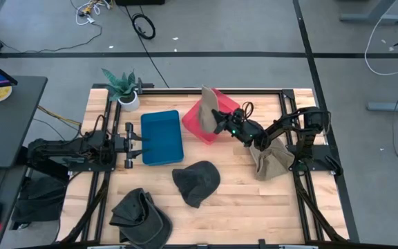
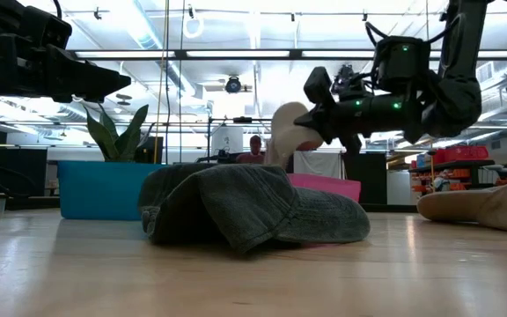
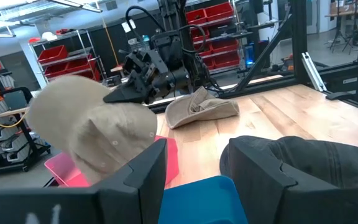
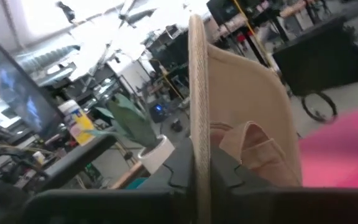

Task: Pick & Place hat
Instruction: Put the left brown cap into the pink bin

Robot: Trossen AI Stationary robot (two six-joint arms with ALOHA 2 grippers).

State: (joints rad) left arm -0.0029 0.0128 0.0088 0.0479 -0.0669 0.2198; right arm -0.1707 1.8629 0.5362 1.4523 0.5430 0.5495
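A tan hat (image 1: 208,102) is held in my shut right gripper (image 1: 218,119) above a pink bin (image 1: 200,128); it also shows in the low view (image 2: 287,129) and the left wrist view (image 3: 98,130). A second tan hat (image 1: 271,160) lies on the table's right side. A dark grey hat (image 1: 197,181) rests flat on the table's middle, and another dark hat (image 1: 140,211) lies at the near edge. My left gripper (image 1: 135,142) waits open at the left side of a blue bin (image 1: 163,137). My right gripper (image 4: 197,177) pinches the tan hat's brim (image 4: 196,124) between its two fingers; the brim stands edge-on between them. The fingers reach level from the table's right. The hat is lifted clear above the pink bin (image 2: 328,187), its crown (image 4: 253,106) to one side of the fingers.
A potted plant (image 1: 124,90) stands at the table's far left corner. The blue bin sits left of the pink bin. Bare wood shows between the dark grey hat and the second tan hat. A dark frame rail (image 1: 282,93) runs along the far and right edges.
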